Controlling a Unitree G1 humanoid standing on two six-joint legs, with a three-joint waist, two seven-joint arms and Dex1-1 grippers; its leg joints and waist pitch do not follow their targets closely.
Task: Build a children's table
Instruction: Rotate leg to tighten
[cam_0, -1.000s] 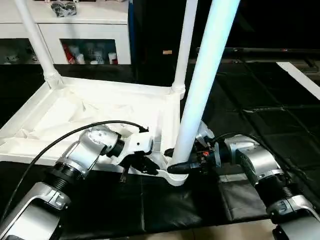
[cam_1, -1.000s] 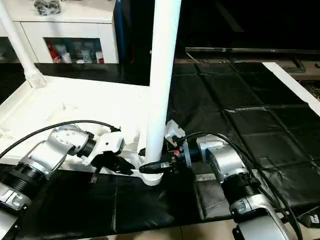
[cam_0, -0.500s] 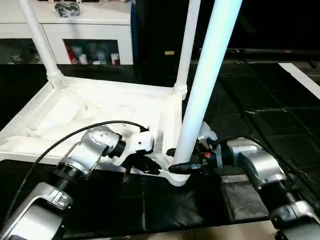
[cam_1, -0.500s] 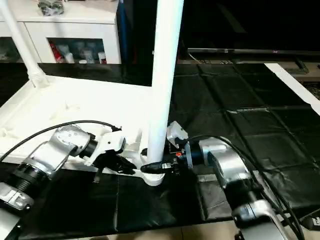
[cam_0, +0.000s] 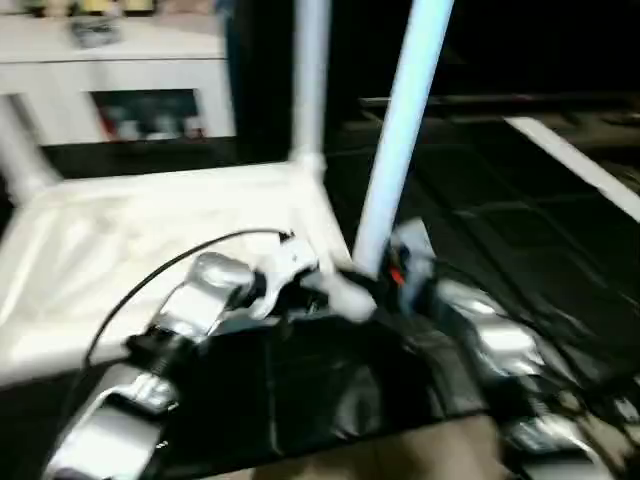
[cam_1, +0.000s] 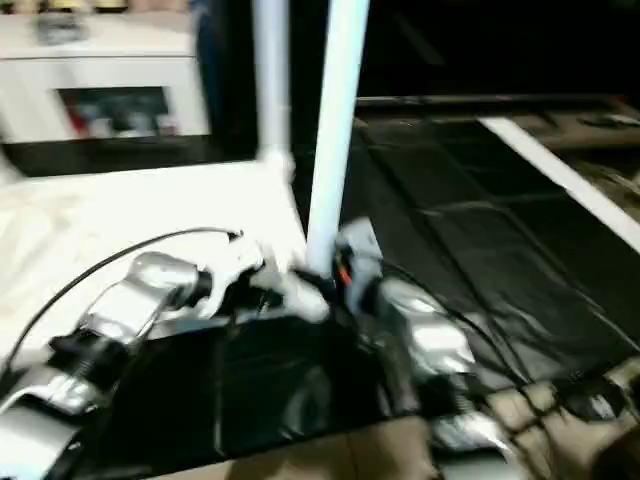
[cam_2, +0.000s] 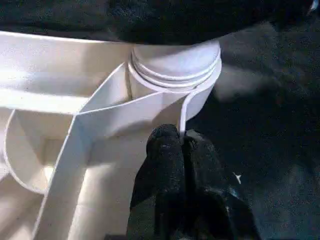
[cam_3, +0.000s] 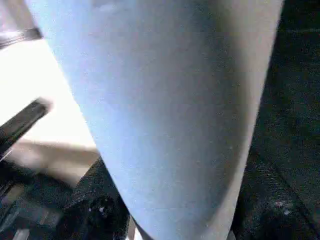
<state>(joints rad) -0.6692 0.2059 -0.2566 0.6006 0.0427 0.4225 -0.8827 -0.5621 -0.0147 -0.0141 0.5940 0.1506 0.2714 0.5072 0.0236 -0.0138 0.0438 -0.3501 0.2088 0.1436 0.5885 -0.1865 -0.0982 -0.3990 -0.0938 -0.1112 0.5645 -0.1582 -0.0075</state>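
- Left gripper (cam_2: 182, 145): fingers pressed together, pinching the thin rim wall of the tabletop (cam_0: 120, 240) just beside the near corner socket (cam_2: 175, 65).
- Right gripper (cam_0: 385, 275): at the base of the near leg (cam_0: 400, 130), one finger on each side of it; frames too blurred to tell whether it grips the leg or just brackets it.
- Near leg: long axis close to vertical, leaning slightly right toward the top, foot end up, base at the near corner socket.
- Second leg (cam_0: 310, 80): upright at the far corner, axis vertical.
- Tabletop: upside down, ribbed underside up, lying flat on the black mat (cam_0: 500, 230), left of centre.
- Cabinet (cam_0: 110, 80) behind, well apart.
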